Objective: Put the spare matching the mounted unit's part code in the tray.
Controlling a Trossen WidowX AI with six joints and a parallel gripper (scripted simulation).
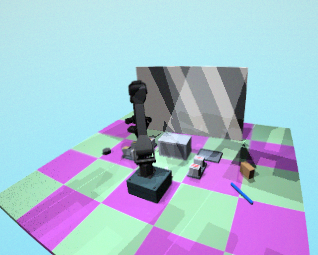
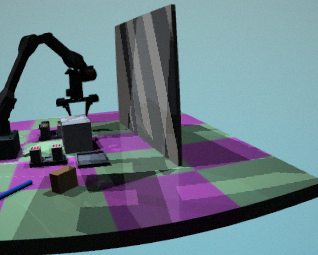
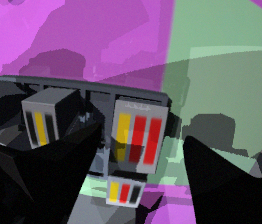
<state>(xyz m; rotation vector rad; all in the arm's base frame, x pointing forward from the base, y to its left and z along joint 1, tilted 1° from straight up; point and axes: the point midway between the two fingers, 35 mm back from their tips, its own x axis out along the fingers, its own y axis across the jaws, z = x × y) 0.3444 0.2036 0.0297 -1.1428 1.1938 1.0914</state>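
Note:
My gripper (image 3: pixel 144 135) (image 2: pixel 78 114) is open above the far spare rack (image 3: pixel 98 90), pointing down. In the wrist view a grey spare (image 3: pixel 136 137) with yellow, red and red stripes lies between the fingertips, with gaps on both sides. Another spare (image 3: pixel 41 122) with black, yellow and black stripes stands left. A smaller striped face (image 3: pixel 125 192) shows yellow, red and black below. The mounted unit, a large grey box (image 1: pixel 174 147) (image 2: pixel 77 135), stands beside the rack; its printed back is not seen. The dark flat tray (image 1: pixel 210 155) (image 2: pixel 93 159) lies on its other side.
A second rack with spares (image 1: pixel 196 169) (image 2: pixel 49 158) stands near the tray. A tall striped panel (image 1: pixel 204 100) (image 2: pixel 149 83) stands behind. A brown block (image 1: pixel 247 170) (image 2: pixel 63 179), a blue stick (image 1: pixel 242 193) (image 2: pixel 14 190) and a dark puck (image 1: pixel 106 151) lie on the table.

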